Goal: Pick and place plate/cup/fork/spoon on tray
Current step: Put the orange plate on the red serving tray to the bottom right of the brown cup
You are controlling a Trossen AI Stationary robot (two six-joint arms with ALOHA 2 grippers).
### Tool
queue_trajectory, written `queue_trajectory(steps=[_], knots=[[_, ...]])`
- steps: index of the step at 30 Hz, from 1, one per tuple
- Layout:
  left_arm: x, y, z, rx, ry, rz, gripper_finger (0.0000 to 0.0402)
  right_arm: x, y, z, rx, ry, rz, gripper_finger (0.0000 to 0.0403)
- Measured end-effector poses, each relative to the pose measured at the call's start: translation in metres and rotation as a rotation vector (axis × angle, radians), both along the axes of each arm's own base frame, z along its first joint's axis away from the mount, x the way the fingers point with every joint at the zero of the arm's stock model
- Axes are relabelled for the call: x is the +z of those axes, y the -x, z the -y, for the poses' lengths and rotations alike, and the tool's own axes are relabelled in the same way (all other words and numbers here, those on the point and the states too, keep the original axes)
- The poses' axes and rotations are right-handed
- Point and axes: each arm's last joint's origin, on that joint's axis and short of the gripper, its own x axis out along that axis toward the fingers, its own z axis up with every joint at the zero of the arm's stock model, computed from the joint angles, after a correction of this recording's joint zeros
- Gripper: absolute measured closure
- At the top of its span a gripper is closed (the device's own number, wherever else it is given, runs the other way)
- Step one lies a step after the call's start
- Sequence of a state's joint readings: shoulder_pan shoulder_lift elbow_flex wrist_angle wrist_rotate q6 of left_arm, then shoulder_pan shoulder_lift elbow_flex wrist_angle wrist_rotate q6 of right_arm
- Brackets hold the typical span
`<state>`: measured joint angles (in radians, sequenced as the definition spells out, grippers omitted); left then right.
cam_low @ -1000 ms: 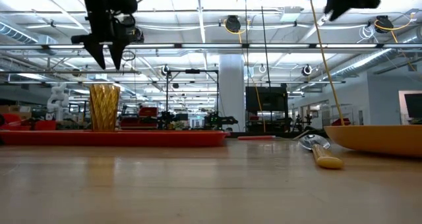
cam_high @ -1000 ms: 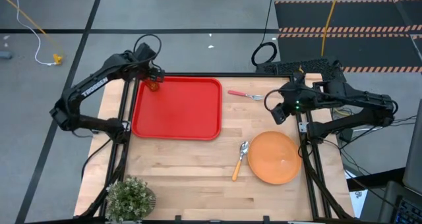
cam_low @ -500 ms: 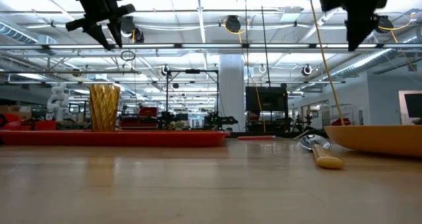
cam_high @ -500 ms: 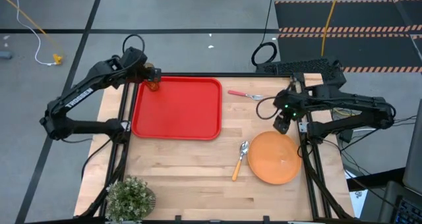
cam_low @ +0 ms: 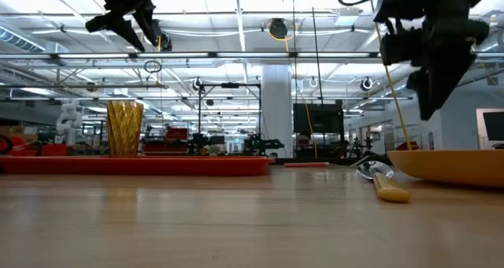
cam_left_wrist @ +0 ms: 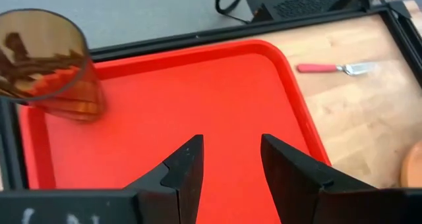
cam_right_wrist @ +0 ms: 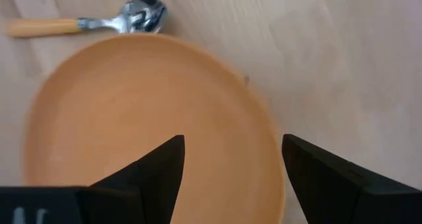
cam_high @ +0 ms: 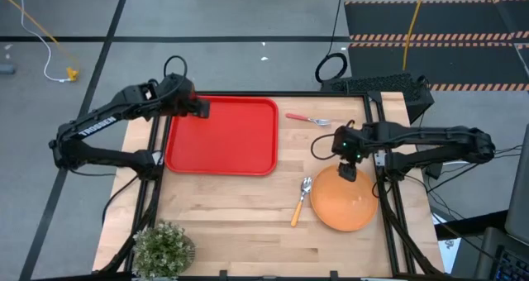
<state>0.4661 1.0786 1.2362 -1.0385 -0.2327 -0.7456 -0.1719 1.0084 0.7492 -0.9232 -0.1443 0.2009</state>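
Beneath the right gripper (cam_right_wrist: 227, 159)'s spread jaws, the plate (cam_right_wrist: 151, 125).

You're in a big open robotics lab or industrial test hall, not a home. Low view shows a high ceiling w/ exposed beams and pipes (cam_low: 236, 57), strip lights, a white column (cam_low: 276, 110), rows of metal-frame rigs and monitors behind. From above: grey concrete floor w/ taped lines, striped hazard matting (cam_high: 430, 37), loose cables. White shape far left is prob. another robot (cam_low: 69, 118), too small to tell.
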Motion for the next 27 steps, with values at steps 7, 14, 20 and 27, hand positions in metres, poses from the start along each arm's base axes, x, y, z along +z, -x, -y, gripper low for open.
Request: queue_trajectory(steps=[7,14,20,27], knots=[[0.003,-0.009,0.01,-0.045,-0.007,0.055,0.025,-0.016,-0.008,0.005,0.047,0.051,0.056,0.0158],[0.009,-0.018,0.017,-0.108,-0.049,0.128,0.025,-0.025,-0.013,0.008,0.022,0.056,-0.011,0.0162],[0.009,-0.02,0.021,-0.125,-0.046,0.132,0.025,-0.042,-0.021,0.01,0.025,0.034,-0.117,0.0178],[0.009,-0.021,0.023,-0.148,-0.052,0.126,0.025,-0.051,-0.029,0.012,0.041,0.034,-0.127,0.0189]])
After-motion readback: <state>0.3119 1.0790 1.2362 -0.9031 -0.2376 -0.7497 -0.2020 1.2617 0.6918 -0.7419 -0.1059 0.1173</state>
